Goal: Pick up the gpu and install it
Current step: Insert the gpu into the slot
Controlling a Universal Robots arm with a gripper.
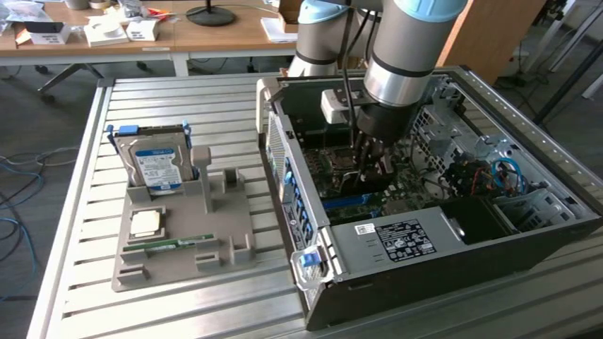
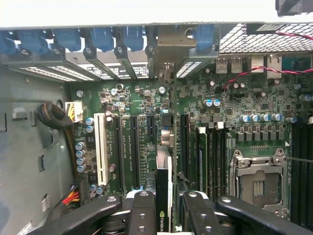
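**Gripper (image 2: 165, 210) clamped on the gpu (image 2: 164, 183) inside the open computer case (image 1: 405, 244).**
You held the gpu edge-on between the closed-in fingers, low over the motherboard (image 2: 142, 98) and just beside the dark expansion slots (image 2: 128, 152). Its far end pointed toward the rear bracket openings (image 2: 191, 69). To seat it well, you needed the card's edge square along one slot and the bracket matched to its opening. Then a straight, even press, without tilt.

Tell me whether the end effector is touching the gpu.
Touching. The wrist view shows the gpu edge-on between the end effector's fingers, with one finger flush against its black cooler face.
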